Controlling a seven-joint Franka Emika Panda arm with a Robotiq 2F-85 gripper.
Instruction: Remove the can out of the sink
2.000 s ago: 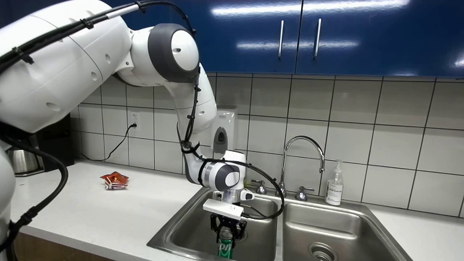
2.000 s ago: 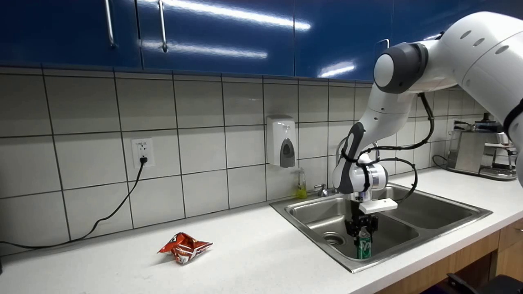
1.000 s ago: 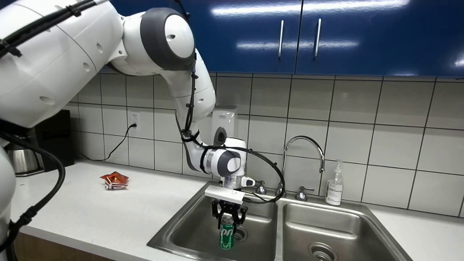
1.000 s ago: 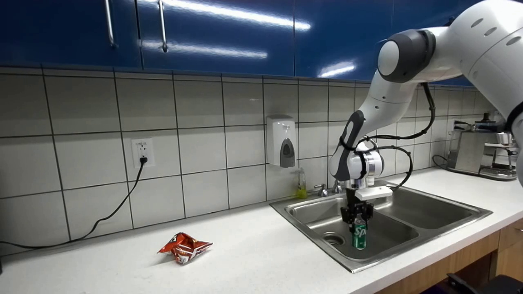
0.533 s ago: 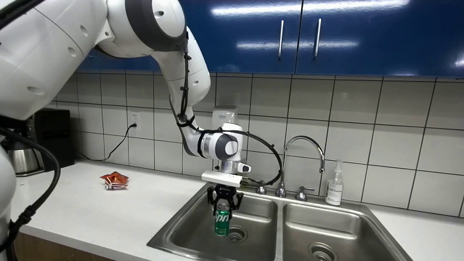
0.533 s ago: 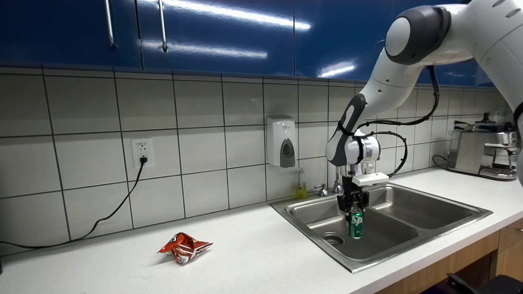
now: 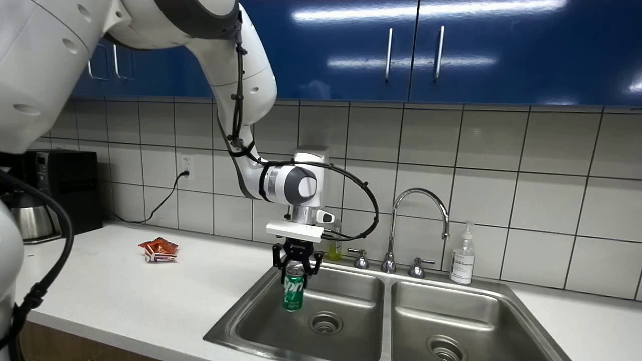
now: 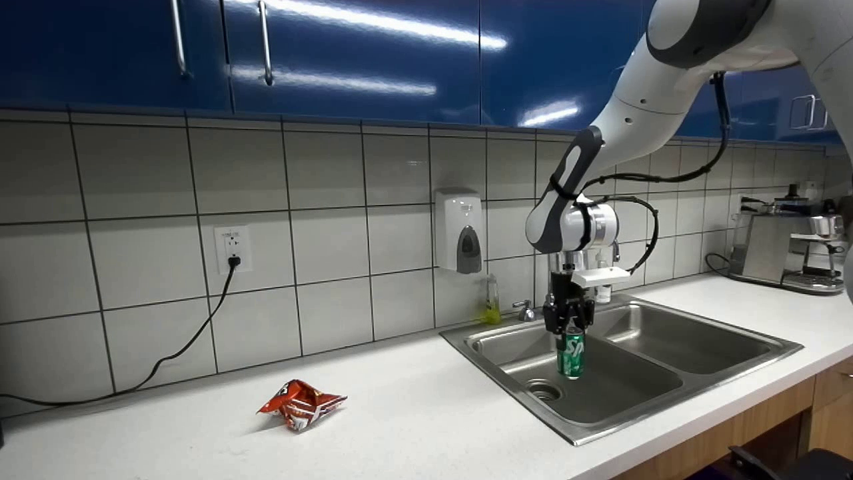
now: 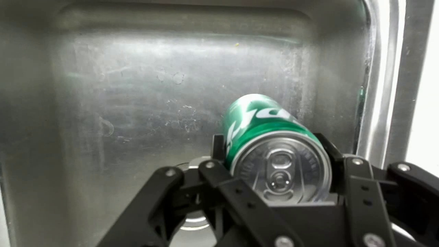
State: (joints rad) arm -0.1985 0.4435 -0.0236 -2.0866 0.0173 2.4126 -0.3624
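Note:
The green can [image 7: 293,297] with pale lettering hangs upright in my gripper [image 7: 295,282], over the basin of the steel sink [image 7: 386,321] that is nearer the red packet. In the other angle the can [image 8: 572,357], the gripper [image 8: 571,328] and the sink's rim [image 8: 513,388] also show. In the wrist view the can [image 9: 264,118], silvery top towards me, sits between the black fingers of the gripper [image 9: 271,149], which touch it on both sides near its top. Below it is the bare sink floor [image 9: 154,75]. The can looks lifted off that floor.
The chrome faucet [image 7: 394,220] rises behind the sink, with a white soap bottle [image 7: 462,261] beside it. A yellow-green bottle [image 8: 492,308] stands at the sink's back corner. A crumpled red packet [image 8: 301,405] lies on the white counter [image 8: 426,427]. A wall dispenser [image 8: 460,230] hangs above.
My gripper has risen with the can held in it and shifted to the left in both exterior views. The grip on the can stays the same. The packet and bottles have not moved.

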